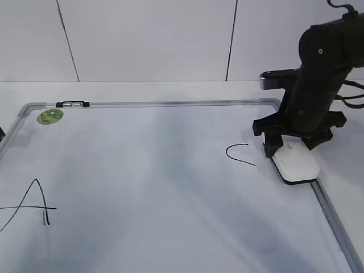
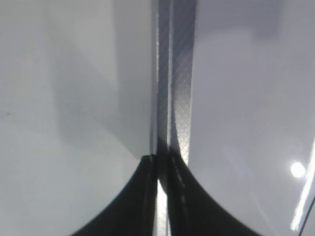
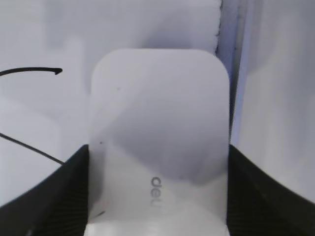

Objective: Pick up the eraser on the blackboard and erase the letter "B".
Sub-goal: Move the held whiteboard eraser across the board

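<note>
The blackboard (image 1: 142, 170) is a white board with a grey frame, lying flat on the table. No letter "B" shows on it in any view. The white eraser (image 1: 297, 162) rests at the board's right edge, beside a black curved "C" (image 1: 239, 153). My right gripper (image 1: 293, 147) reaches down over the eraser. In the right wrist view its black fingers (image 3: 54, 196) press both long sides of the eraser (image 3: 160, 123). My left gripper (image 2: 158, 162) is shut and empty, hovering over the board's grey frame strip (image 2: 177, 98).
A black "A" (image 1: 31, 205) is drawn at the board's lower left. A round green sticker (image 1: 50, 116) sits in its far left corner. The board's right frame rail (image 1: 330, 216) runs just beside the eraser. White table lies beyond the frame.
</note>
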`<state>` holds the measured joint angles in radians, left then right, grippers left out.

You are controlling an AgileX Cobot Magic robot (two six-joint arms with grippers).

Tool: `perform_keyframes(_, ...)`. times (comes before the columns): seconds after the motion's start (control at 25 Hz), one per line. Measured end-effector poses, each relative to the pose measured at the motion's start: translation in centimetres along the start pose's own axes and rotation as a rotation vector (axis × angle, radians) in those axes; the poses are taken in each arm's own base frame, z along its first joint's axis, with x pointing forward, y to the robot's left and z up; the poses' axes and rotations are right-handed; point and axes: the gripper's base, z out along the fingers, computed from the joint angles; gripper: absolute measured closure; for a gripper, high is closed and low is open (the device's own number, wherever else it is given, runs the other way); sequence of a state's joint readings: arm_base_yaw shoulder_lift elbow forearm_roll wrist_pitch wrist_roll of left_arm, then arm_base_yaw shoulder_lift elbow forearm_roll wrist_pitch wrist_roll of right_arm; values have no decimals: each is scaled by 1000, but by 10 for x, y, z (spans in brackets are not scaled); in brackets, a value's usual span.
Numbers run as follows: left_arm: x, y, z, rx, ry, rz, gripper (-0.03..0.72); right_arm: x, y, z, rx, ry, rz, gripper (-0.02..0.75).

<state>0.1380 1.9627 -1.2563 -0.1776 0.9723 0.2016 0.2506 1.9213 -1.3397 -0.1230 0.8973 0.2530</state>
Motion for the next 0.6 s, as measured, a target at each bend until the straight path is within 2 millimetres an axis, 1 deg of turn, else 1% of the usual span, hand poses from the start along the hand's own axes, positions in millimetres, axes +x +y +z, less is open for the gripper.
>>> perform_keyframes(0.08,0,0,0,0,0,0,657,-1,0,5,5,3,-4,224)
perform_keyframes(0.32,0,0,0,0,0,0,657,-5,-1,7,-2,-35,26,224)
perform_keyframes(0.6,0,0,0,0,2,0,657,-7,-10,9,1,-40,72,224)
